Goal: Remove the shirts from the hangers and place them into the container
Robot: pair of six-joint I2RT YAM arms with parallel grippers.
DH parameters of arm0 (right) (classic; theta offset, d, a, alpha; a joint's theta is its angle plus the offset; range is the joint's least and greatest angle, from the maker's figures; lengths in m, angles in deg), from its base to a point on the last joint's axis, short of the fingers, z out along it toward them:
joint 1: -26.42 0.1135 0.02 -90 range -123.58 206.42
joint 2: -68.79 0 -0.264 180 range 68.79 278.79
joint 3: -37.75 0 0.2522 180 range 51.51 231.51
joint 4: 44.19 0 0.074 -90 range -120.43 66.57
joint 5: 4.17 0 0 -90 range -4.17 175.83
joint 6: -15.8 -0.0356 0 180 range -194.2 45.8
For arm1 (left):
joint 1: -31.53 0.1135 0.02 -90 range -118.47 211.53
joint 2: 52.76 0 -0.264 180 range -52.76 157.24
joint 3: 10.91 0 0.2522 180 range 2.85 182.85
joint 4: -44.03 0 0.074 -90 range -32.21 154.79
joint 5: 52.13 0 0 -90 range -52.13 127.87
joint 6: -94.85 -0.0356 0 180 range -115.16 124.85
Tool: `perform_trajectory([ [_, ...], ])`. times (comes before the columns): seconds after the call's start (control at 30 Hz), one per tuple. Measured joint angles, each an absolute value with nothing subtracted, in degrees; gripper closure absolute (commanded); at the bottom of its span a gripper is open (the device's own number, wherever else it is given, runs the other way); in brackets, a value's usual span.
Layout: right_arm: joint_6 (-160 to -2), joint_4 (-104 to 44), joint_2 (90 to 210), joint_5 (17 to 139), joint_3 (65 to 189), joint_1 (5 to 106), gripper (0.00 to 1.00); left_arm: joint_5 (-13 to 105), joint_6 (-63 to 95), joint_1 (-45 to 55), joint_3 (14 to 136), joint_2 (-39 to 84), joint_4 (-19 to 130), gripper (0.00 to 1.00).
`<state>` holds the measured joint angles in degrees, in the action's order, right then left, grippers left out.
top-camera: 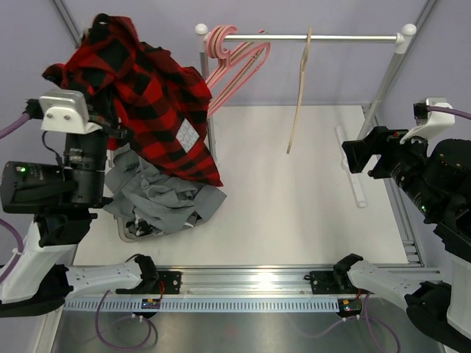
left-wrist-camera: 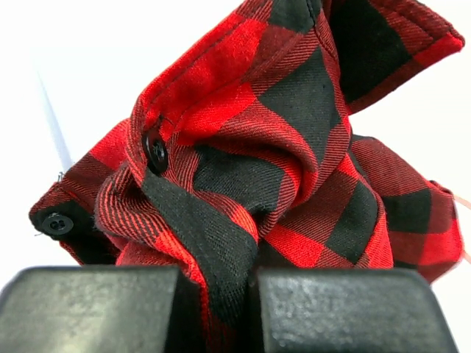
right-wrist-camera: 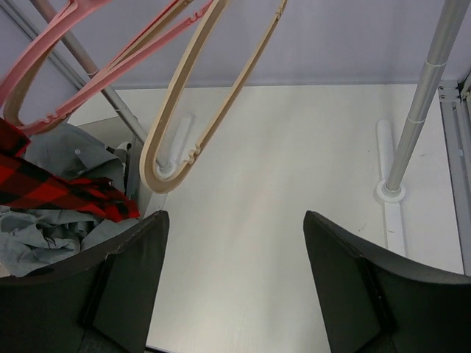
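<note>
1. The left arm is raised at the left of the desk (top-camera: 294,206). Its left fingers (left-wrist-camera: 88,305) are pressed together on a fold of the red-and-black plaid shirt (top-camera: 147,95).
2. In the left wrist view, the plaid cloth (left-wrist-camera: 280,147) bunches up from between the two dark finger pads. Two black buttons show along its edge.
3. From above, the plaid shirt hangs in the air off the left fingers (top-camera: 116,132). It drapes down and to the right, with a white label showing near its lower part.
4. The plaid shirt's lower edge hangs over a heap of grey shirt cloth (top-camera: 165,198).
5. The grey heap fills the container (top-camera: 126,232) at the left of the desk and spills over it. Only a bit of the container's near rim shows.
6. Two pink hangers (top-camera: 235,55) hang bare at the left end of the metal rail (top-camera: 331,35). A tan hanger (top-camera: 298,95) hangs bare near the rail's middle.
7. The right fingers (right-wrist-camera: 125,287) are spread wide with nothing between them. They hover at the right side of the desk and face the hangers.
</note>
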<state>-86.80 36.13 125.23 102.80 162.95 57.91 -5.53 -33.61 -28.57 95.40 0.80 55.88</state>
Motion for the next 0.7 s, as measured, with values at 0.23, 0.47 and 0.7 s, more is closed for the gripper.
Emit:
perform_trajectory([
  [0.23,-86.4,35.6,125.4,102.8,163.0,57.9,0.17,-11.4,-45.5,-28.4,91.8,-4.6,41.7,1.0],
  [0.47,-86.4,35.5,125.4,102.1,162.9,57.9,0.17,-14.4,-50.9,-28.4,91.5,-8.0,35.6,1.0],
  [0.7,-86.6,35.4,124.8,101.1,162.1,57.9,0.16,-16.0,-51.1,-28.4,88.1,-8.4,34.3,1.0],
])
